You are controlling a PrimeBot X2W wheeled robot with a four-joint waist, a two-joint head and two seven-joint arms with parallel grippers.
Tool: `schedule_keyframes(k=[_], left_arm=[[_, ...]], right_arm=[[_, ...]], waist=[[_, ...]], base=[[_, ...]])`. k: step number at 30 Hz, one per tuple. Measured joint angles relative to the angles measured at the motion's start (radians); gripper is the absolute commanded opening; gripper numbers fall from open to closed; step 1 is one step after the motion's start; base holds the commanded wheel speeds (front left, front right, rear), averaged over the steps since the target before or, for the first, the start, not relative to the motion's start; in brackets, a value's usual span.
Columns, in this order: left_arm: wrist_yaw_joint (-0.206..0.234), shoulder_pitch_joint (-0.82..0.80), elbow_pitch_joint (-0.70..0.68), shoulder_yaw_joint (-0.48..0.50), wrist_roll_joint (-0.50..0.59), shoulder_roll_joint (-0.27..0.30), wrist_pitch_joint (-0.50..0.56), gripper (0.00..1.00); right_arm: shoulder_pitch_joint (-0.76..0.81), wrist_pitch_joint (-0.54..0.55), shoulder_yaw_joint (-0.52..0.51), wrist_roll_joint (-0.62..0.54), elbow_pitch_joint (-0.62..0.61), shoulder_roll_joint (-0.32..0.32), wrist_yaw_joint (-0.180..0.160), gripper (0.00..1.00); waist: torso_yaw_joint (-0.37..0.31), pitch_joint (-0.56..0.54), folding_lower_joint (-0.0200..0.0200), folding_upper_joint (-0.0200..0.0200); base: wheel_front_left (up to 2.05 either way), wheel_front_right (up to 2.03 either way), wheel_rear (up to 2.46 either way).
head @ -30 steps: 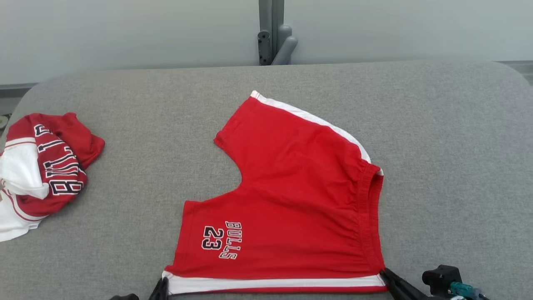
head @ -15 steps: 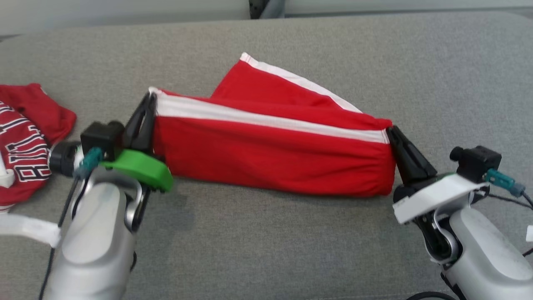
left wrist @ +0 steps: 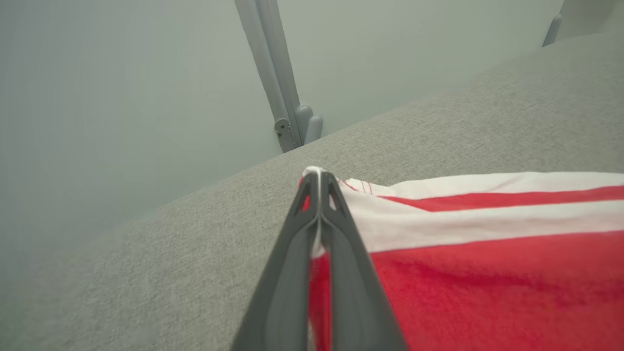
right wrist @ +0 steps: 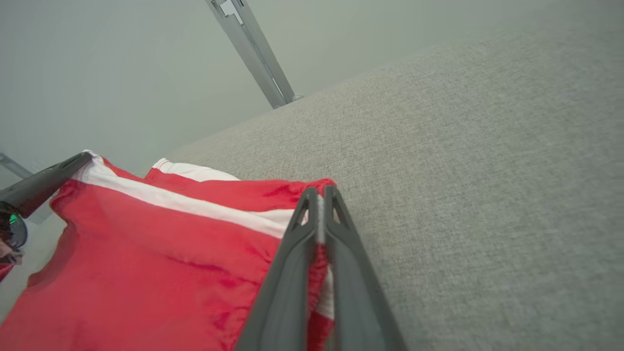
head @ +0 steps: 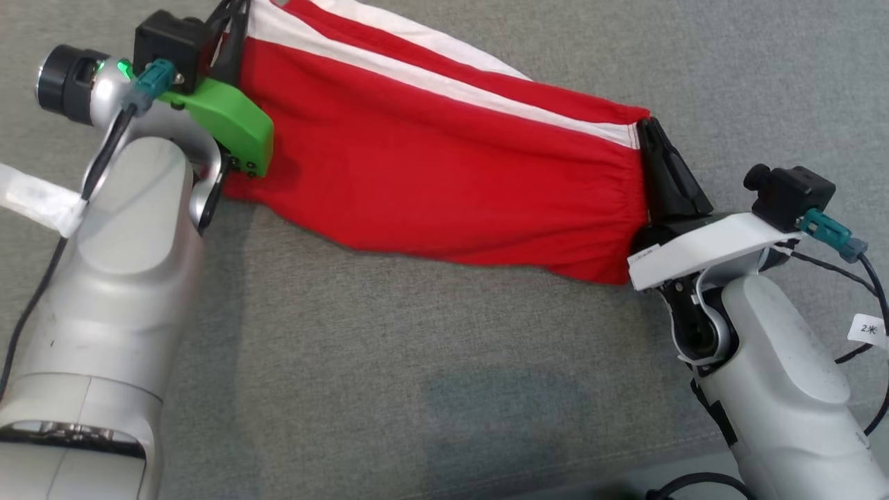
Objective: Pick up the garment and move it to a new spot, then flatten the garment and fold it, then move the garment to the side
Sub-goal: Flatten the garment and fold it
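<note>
The garment [head: 444,167] is a pair of red shorts with white side stripes, doubled over on the grey table [head: 389,389]. My left gripper [head: 233,17] is shut on its left corner at the head view's top left. My right gripper [head: 646,128] is shut on its right corner by the waistband. In the left wrist view the garment [left wrist: 487,263] spreads to the right of my left gripper [left wrist: 319,175], white hem pinched between the fingers. The right wrist view has my right gripper [right wrist: 319,195] clamped on the garment [right wrist: 146,253], with the left gripper's dark fingers [right wrist: 44,183] at its far corner.
The grey padded table continues past the garment to a pale wall with a grey metal post [left wrist: 285,97]. Bare cloth-covered surface [right wrist: 463,170] lies to the right of the right gripper, and in front of the garment between both forearms.
Both grippers have carried the near striped edge up and away over the far half, doubling the garment. The head camera has tilted down, so the second red garment at left left the frame.
</note>
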Motion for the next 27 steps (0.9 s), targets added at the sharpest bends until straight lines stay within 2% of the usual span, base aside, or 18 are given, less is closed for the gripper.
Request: schedule_keyframes(k=[3, 7, 15, 16, 17, 18, 22, 27], left_arm=[[0.003, -0.062, 0.057, -0.005, 0.011, 0.001, 0.000, 0.00], [0.029, -0.121, 0.075, 0.001, 0.015, 0.002, 0.000, 0.00], [0.049, -0.158, 0.141, -0.006, 0.031, 0.006, -0.001, 0.02], [0.052, -0.162, 0.145, -0.005, 0.030, 0.005, -0.001, 0.34], [0.056, -0.163, 0.146, -0.002, 0.030, 0.004, -0.001, 0.58], [0.058, -0.163, 0.146, -0.002, 0.029, 0.003, -0.001, 1.00], [0.070, -0.145, 0.129, 0.011, 0.015, -0.007, -0.001, 1.00], [0.071, -0.085, 0.107, 0.035, -0.012, -0.023, -0.001, 1.00]], right_arm=[[-0.014, 0.000, -0.014, -0.015, -0.010, 0.020, 0.000, 0.00], [-0.019, 0.000, -0.048, -0.044, -0.013, 0.045, 0.000, 0.00], [-0.032, 0.000, -0.062, -0.075, -0.018, 0.075, 0.000, 0.00], [-0.033, 0.000, -0.059, -0.075, -0.018, 0.076, 0.000, 0.29], [-0.033, 0.000, -0.056, -0.076, -0.018, 0.077, 0.000, 0.62], [-0.033, 0.000, -0.056, -0.077, -0.020, 0.077, 0.000, 1.00], [-0.029, 0.000, -0.074, -0.093, -0.022, 0.079, 0.000, 1.00], [0.005, 0.000, -0.145, -0.145, -0.053, 0.079, 0.000, 1.00]], waist=[[-0.031, 0.043, 0.0000, 0.0000], [-0.072, 0.088, 0.0000, 0.0000], [-0.122, 0.135, 0.0000, 0.0000], [-0.125, 0.137, 0.0000, 0.0000], [-0.125, 0.137, 0.0000, 0.0001], [-0.125, 0.136, 0.0000, 0.0000], [-0.119, 0.120, 0.0001, 0.0000], [-0.106, 0.083, 0.0001, 0.0001]], base=[[0.00, 0.00, 0.00], [0.00, 0.00, 0.00], [0.00, 0.00, 0.00], [0.00, 0.00, 0.00], [0.00, 0.00, 0.00], [0.00, 0.00, 0.00], [0.00, 0.00, 0.00], [0.00, 0.00, 0.00]])
